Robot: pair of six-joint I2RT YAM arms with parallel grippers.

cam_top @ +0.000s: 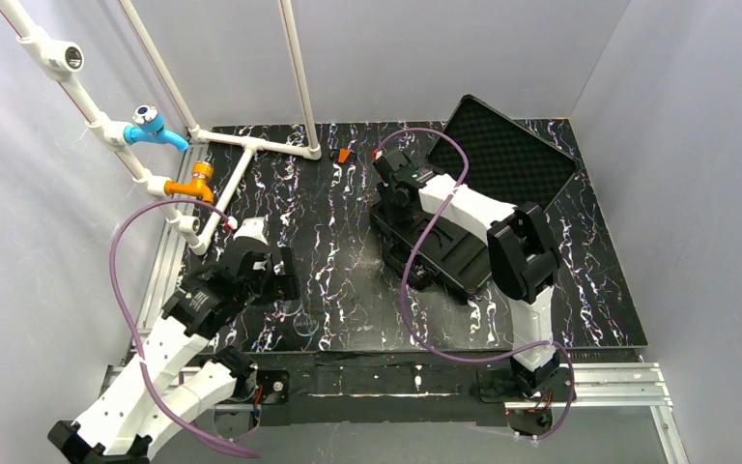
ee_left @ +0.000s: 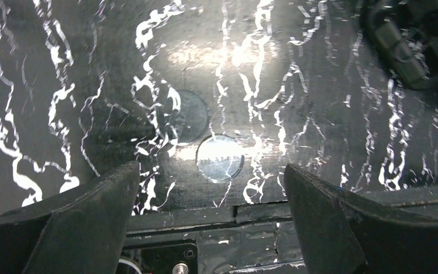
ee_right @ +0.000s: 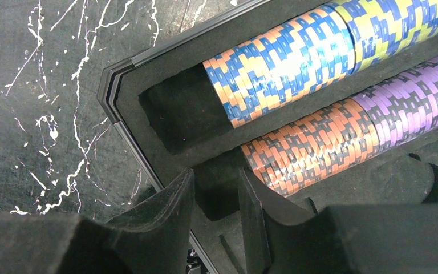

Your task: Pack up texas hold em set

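Case (cam_top: 512, 159): one, open, right half of table (cam_top: 338, 242).
Chip rows in its tray: two.
Colour stacks: four, one each of orange-blue stack (ee_right: 262, 74), yellow-blue stack (ee_right: 393, 28), orange-black stack (ee_right: 308, 148), purple stack (ee_right: 416, 97).
Loose round discs, table near edge, left: two, dark disc (ee_left: 189, 117) and pale disc (ee_left: 220, 158).
Small orange piece (cam_top: 345, 155), far edge: one.
Arms: two, left arm (cam_top: 169, 333) and right arm (cam_top: 517, 251).

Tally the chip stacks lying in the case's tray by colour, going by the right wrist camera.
Orange, blue and yellow stack: 1
Yellow and blue stack: 1
Orange and black stack: 1
Purple and black stack: 1
Total: 4
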